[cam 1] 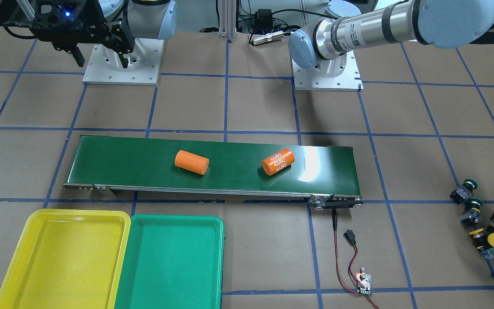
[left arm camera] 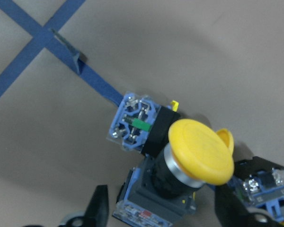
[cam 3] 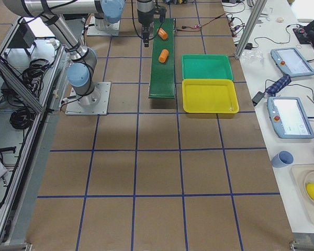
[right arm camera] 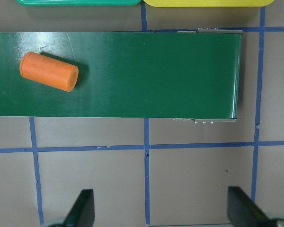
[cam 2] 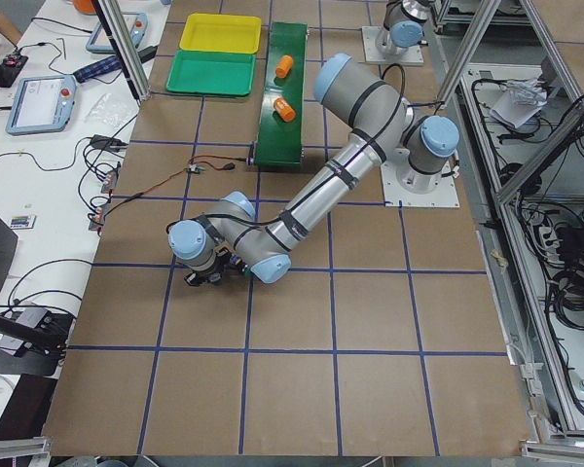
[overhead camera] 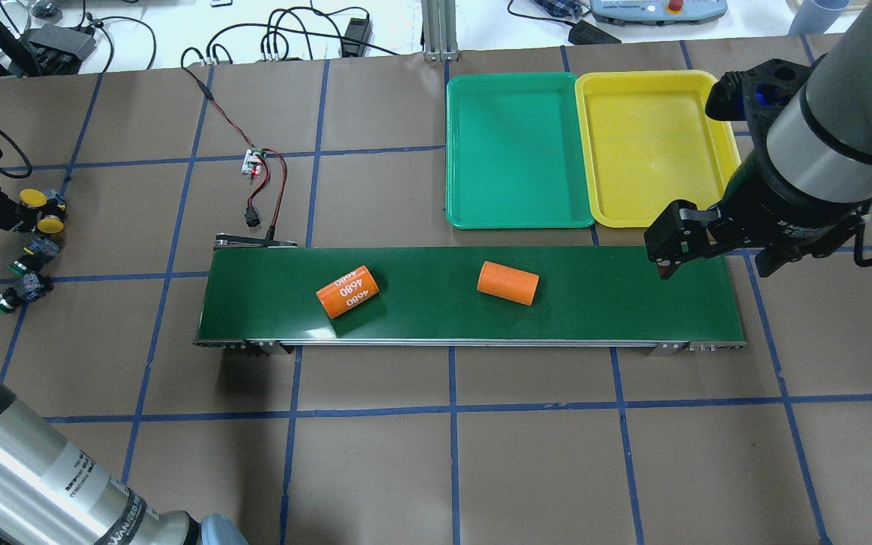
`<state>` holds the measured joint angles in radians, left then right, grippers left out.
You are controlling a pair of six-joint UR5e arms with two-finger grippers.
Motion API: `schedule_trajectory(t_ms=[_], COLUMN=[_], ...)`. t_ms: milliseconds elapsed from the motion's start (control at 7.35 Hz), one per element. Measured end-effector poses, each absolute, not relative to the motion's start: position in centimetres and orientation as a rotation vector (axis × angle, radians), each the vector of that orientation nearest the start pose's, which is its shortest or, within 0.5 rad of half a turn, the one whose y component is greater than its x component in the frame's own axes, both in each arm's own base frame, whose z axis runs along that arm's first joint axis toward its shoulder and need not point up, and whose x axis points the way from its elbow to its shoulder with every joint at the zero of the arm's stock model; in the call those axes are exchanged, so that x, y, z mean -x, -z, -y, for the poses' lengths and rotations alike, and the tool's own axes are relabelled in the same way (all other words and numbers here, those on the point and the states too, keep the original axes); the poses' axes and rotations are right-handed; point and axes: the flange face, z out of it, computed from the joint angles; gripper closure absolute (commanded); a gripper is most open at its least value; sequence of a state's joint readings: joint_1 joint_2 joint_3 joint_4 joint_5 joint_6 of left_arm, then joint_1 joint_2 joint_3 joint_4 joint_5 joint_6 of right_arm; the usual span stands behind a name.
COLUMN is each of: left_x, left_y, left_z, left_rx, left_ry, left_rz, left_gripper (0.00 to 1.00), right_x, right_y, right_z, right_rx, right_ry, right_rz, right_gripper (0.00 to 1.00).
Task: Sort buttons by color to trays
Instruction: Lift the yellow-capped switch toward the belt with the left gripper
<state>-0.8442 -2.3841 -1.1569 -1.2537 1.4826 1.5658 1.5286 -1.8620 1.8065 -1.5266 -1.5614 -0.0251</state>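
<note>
Your left end effector [left arm camera: 163,210] is released, fingers straddling a yellow-capped button [left arm camera: 201,151] on the tabletop [left arm camera: 47,156]. Contact not yet made, I think; the view is tight. The button's long axis runs from contact block to cap, away from the wrist and across the closing line, so a squeeze should take the body. A second yellow button [left arm camera: 132,124] touches it. The two green-capped buttons [cam 1: 470,184] lie just beyond. The left arm is much nearer. The yellow tray [overhead camera: 655,144] sits well apart, past the conveyor belt [overhead camera: 602,288], near your right end effector [right arm camera: 161,213], which is released and empty.
</note>
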Motion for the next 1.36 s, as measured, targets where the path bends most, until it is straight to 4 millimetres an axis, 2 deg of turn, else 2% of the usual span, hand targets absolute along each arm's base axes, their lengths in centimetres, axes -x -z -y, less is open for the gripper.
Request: schedule_trajectory(t_ms=[272, 408, 545, 681, 817, 1089, 1225, 1361], left_x=[-39.3, -38.0, -35.1, -31.0, -26.5, -18.0, -13.7, -9.3], left_y=[-22.3, -24.5, -27.0, -29.1, -30.3, -30.9, -31.3, -31.7], left_z=[66.0, 65.7, 65.6, 65.4, 64.5, 60.9, 59.4, 58.7], left_rx=[-1.318, -1.289, -1.232, -1.174, -1.098, -0.931, -0.907, -0.987], left_ry=[0.062, 0.035, -0.007, -0.056, -0.113, -0.225, -0.268, -0.275], left_rz=[-2.988, -3.023, -3.075, -3.122, -3.173, -3.248, -3.23, -3.14], left_gripper=[1.0, 1.0, 1.0, 1.0, 1.0, 1.0, 1.0, 1.0], right_x=[-11.8, -11.9, -11.8, -11.9, -11.8, -11.8, -11.9, -11.9], right_y=[-49.3, -49.3, -49.3, -49.3, -49.3, -49.3, -49.3, -49.3], right_z=[37.6, 37.6, 37.6, 37.5, 37.5, 37.5, 37.5, 37.5], right_rx=[-0.028, -0.029, -0.03, -0.033, -0.032, -0.023, -0.021, -0.019], right_ry=[0.017, 0.017, 0.017, 0.018, 0.018, 0.017, 0.017, 0.016], right_rz=[-3.133, -3.133, -3.133, -3.132, -3.133, -3.135, -3.134, -3.134], right_gripper=[0.0, 0.0, 0.0, 0.0, 0.0, 0.0, 0.0, 0.0])
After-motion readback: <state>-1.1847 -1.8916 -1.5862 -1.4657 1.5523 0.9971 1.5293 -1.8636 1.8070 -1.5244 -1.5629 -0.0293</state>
